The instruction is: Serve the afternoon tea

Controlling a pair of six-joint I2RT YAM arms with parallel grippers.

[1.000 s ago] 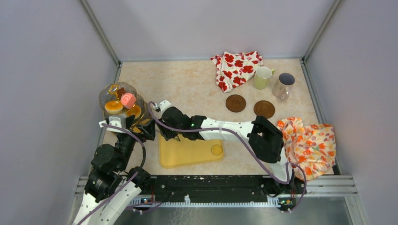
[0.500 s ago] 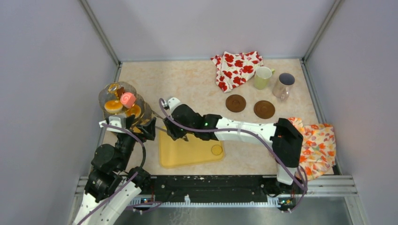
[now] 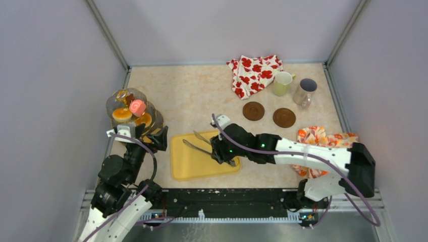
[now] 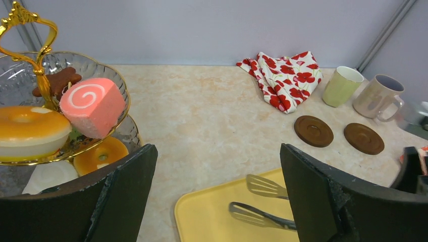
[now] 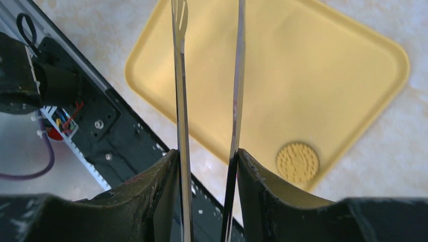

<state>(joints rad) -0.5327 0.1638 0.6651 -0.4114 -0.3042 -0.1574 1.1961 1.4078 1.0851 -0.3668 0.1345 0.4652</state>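
Note:
A tiered glass stand (image 3: 128, 112) at the left holds the sweets: a pink swirl roll (image 4: 92, 106), an orange tart (image 4: 30, 132) and others below. My left gripper (image 4: 217, 166) hovers just in front of the stand, open and holding nothing. My right gripper (image 5: 207, 156) is shut on the metal tongs (image 5: 179, 75), whose open tips hang over the yellow tray (image 3: 192, 164). One round biscuit (image 5: 298, 162) lies in the tray's near right corner. A pale-yellow mug (image 3: 282, 83) and a greyish mug (image 3: 305, 91) stand at the back right.
Two brown coasters (image 3: 253, 111) (image 3: 284, 117) lie in front of the mugs. A red-flowered cloth (image 3: 254, 74) is bunched beside the yellow mug. An orange-flowered cloth (image 3: 330, 151) lies at the right, partly under my right arm. Side walls close in the table.
My right arm has drawn back to the right with the tongs, from beside the stand to over the tray's right half. The left arm has stayed still.

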